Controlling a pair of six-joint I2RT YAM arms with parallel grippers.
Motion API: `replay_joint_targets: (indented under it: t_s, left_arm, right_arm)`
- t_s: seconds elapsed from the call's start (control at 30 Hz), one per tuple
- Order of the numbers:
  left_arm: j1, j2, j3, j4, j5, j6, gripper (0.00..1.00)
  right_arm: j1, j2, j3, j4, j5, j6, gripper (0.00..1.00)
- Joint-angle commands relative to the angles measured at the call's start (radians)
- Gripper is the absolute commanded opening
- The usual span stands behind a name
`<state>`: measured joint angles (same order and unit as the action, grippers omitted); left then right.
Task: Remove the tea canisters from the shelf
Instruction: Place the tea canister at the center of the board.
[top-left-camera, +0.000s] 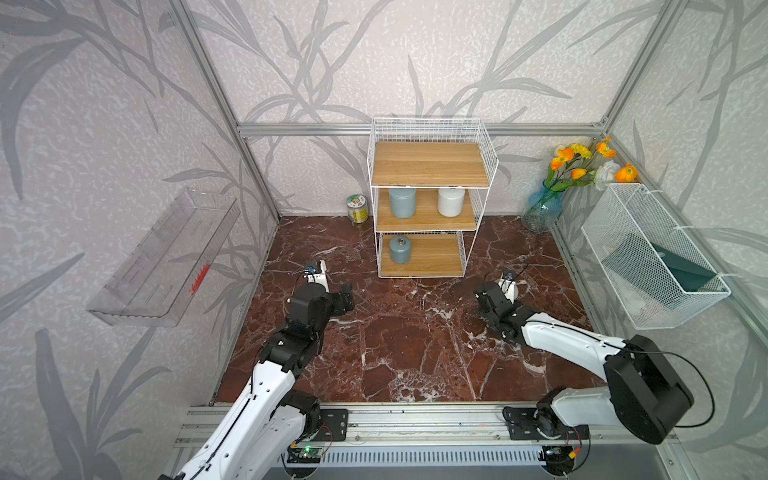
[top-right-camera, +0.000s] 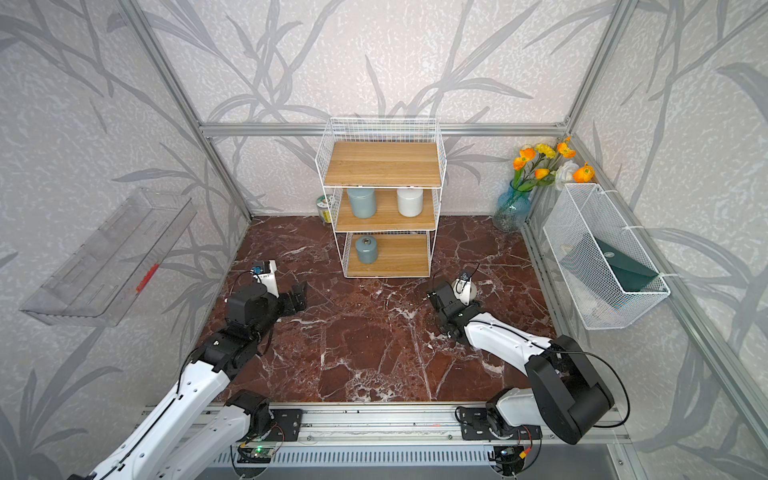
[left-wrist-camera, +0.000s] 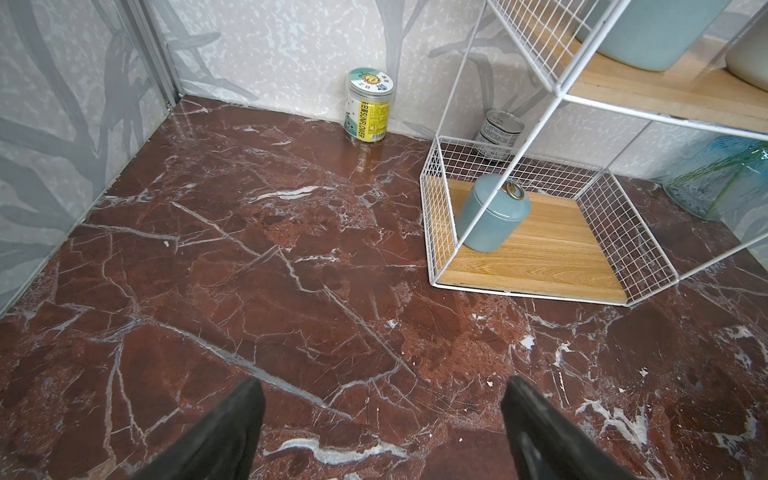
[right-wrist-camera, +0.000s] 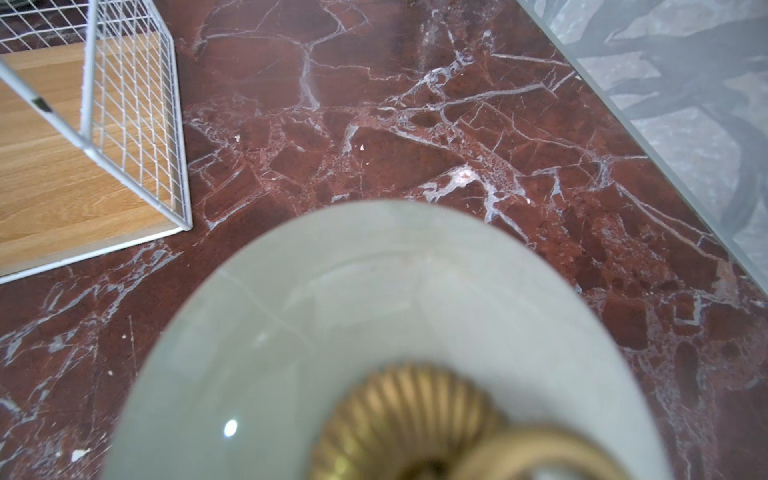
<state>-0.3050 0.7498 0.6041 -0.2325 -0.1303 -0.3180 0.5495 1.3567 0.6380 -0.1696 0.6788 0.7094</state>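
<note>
Three canisters (top-left-camera: 402, 203) await: left gripper (left-wrist-camera: 383, 388) gapes empty; right gripper (top-left-camera: 503, 291), fingers unseen, sits over your beige canister (right-wrist-camera: 374, 311). Fetch the bottom canister (left-wrist-camera: 492, 216).

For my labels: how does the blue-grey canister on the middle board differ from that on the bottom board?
The middle canister looks taller than the bottom canister. The middle one's lid hides under the top board; the bottom one shows its brass ring. A white canister stands beside the middle one; the bottom one is alone on its board. Both are upright and blue-grey.
</note>
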Motion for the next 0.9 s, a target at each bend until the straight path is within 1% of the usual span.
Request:
replay_joint_targets:
  t_s: [0.0, 0.17, 0.23, 0.57, 0.87]
  left_arm:
    - [-0.003, -0.019, 0.001, -0.006, -0.004, -0.012, 0.91]
    - [-0.004, -0.017, -0.004, -0.007, -0.008, -0.013, 0.9]
    - [-0.005, -0.015, -0.003, -0.008, -0.005, -0.012, 0.9]
    - [-0.005, -0.011, -0.009, -0.006, -0.002, -0.021, 0.9]
    - [-0.006, -0.034, -0.018, -0.019, -0.009, -0.026, 0.91]
  right_arm:
    - [-0.027, 0.01, -0.008, 0.056, 0.018, -0.005, 0.79]
    - [-0.057, 0.077, -0.01, 0.103, -0.036, -0.012, 0.79]
    - [-0.057, 0.097, 0.015, 0.07, -0.035, -0.004, 0.79]
    - [-0.059, 0.169, 0.04, 0.053, -0.042, 0.026, 0.82]
    - [-0.06, 0.218, 0.078, 0.016, -0.061, 0.048, 0.83]
